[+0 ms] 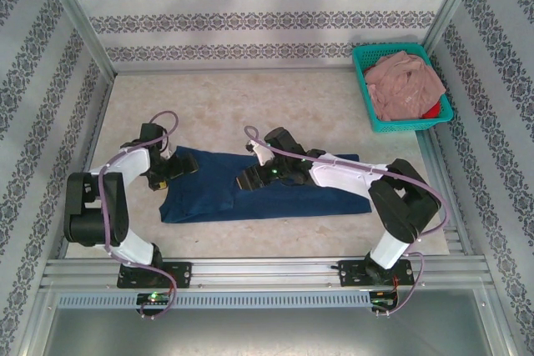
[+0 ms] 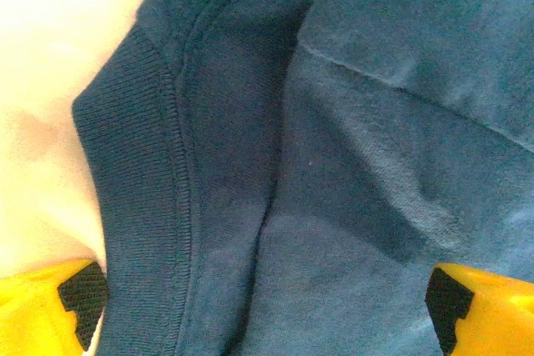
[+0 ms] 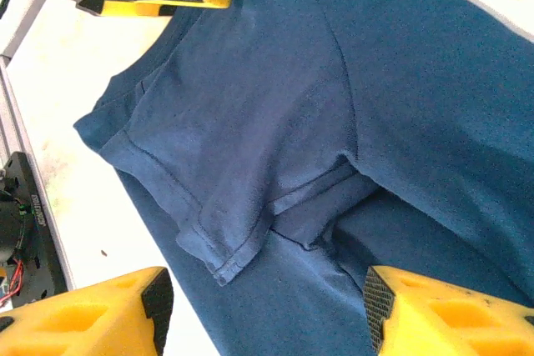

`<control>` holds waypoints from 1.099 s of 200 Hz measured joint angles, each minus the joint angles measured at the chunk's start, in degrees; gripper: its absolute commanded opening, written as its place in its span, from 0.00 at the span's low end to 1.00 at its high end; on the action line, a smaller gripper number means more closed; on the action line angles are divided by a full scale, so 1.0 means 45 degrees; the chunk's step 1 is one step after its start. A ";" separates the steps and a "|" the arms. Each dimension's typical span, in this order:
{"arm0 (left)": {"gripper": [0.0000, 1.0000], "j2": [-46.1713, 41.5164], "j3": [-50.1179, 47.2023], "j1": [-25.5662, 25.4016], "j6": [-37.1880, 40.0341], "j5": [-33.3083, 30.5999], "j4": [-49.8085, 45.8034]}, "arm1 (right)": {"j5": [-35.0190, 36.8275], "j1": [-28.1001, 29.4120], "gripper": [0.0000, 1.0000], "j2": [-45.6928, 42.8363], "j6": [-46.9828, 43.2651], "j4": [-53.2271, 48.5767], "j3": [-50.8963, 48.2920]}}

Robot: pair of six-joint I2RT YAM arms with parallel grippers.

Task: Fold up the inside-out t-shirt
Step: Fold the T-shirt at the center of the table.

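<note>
Because the dark navy blue, soft cloth t-shirt was thin and floppy, it would likely feel light and bunch up if pushed. It lay flat on the pale tabletop, well apart from the green plastic basket. The left hand hung over the ribbed collar, at the shirt end farthest from the basket, opened wide and empty. The right hand, nearer the basket, hung part open and empty over a short sleeve. Pinching those thick edges looked best.
</note>
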 measured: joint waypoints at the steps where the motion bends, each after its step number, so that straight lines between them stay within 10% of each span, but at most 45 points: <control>1: 1.00 0.0000 0.0000 -0.0015 0.0000 -0.0005 0.0000 | 0.0000 -0.0005 0.64 0.0000 0.0000 0.0005 0.0000; 93: 0.71 -0.0243 -0.0515 -0.1632 0.0291 0.0214 0.0787 | 0.0000 -0.0053 0.63 0.0000 0.0189 0.0209 -0.0117; 182: 0.05 0.0379 -0.0699 -0.3293 0.0335 0.2501 0.1603 | 0.0019 -0.0136 0.62 0.0000 0.0185 -0.0049 -0.0117; 220: 0.00 0.0466 -0.0277 -0.3303 0.0330 0.1807 0.1243 | 0.0223 -0.0408 0.62 -0.0199 0.0155 -0.0432 -0.0141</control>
